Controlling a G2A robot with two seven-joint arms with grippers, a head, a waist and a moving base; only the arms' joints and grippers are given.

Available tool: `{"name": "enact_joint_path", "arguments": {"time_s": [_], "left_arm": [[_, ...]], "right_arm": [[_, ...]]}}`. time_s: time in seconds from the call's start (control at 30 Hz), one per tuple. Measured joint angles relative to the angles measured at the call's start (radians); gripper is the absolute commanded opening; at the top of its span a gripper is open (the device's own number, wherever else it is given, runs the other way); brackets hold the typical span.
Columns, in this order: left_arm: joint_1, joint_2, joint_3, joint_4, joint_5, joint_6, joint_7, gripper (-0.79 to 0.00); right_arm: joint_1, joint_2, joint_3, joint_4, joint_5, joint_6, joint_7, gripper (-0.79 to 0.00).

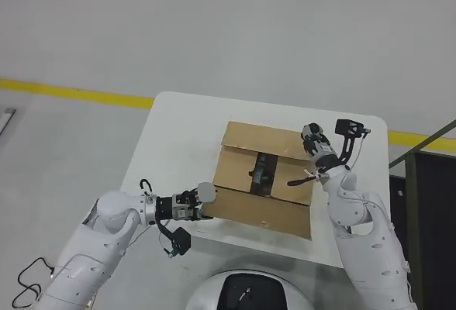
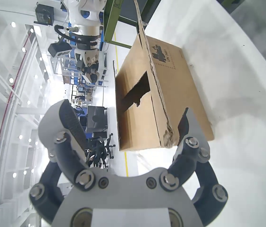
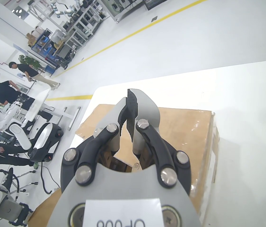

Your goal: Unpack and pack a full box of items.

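The box (image 1: 265,177) sits mid-surface (image 1: 174,124), the left tool (image 1: 206,203) wide open and empty at its near corner, the right tool (image 3: 129,109) closed on nothing above it; a one-sided pull may drag the unbraced box sideways.

Box (image 2: 180,95): black printed mark (image 2: 162,56) on one side face, a pictogram with a short code beside it, inside a dashed corner frame
Green frame (image 2: 116,12) behind the box: dark capital lettering along its post, partly hidden
Right gripper (image 3: 129,102): white label (image 3: 123,213) on its base, dark characters upside down, cut off at the edge
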Motion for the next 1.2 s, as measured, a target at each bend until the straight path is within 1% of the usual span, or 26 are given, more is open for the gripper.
{"name": "enact_joint_path", "arguments": {"time_s": [0.2, 0.37, 0.5, 0.57, 0.7, 0.8, 0.93, 1.03, 1.2], "left_arm": [[-0.079, -0.02, 0.051, 0.041, -0.075, 0.031, -0.047, 0.0], [-0.158, -0.045, 0.088, 0.077, -0.188, 0.041, -0.107, 0.0], [-0.223, -0.072, 0.139, 0.123, -0.264, 0.051, -0.188, 0.0], [-0.25, -0.085, 0.169, 0.146, -0.262, 0.065, -0.232, 0.0], [-0.305, -0.115, 0.238, 0.205, -0.244, 0.083, -0.358, 0.0], [-0.334, -0.134, 0.277, 0.245, -0.239, 0.101, -0.421, 0.0], [-0.364, -0.156, 0.315, 0.299, -0.239, 0.117, -0.475, 0.0], [-0.38, -0.167, 0.332, 0.338, -0.237, 0.121, -0.497, 0.0], [-0.393, -0.175, 0.339, 0.388, -0.229, 0.121, -0.514, 0.0]], "right_arm": [[-0.023, 0.008, 0.044, -0.042, -0.031, 0.026, -0.007, -0.785], [-0.04, 0.016, 0.085, -0.103, -0.059, 0.039, -0.008, -0.785], [-0.05, 0.02, 0.104, -0.143, -0.066, 0.041, 0.006, -0.785], [-0.053, 0.022, 0.11, -0.153, -0.066, 0.039, 0.01, -0.785], [-0.062, 0.024, 0.117, -0.179, -0.055, 0.028, 0.021, -0.785], [-0.075, 0.025, 0.111, -0.196, -0.033, 0.007, 0.042, -0.785], [-0.09, 0.025, 0.082, -0.187, -0.015, -0.002, 0.064, -0.785], [-0.098, 0.022, 0.052, -0.161, -0.008, 0.002, 0.063, -0.785], [-0.097, 0.018, 0.007, -0.092, 0.013, -0.003, 0.049, -0.785]]}}
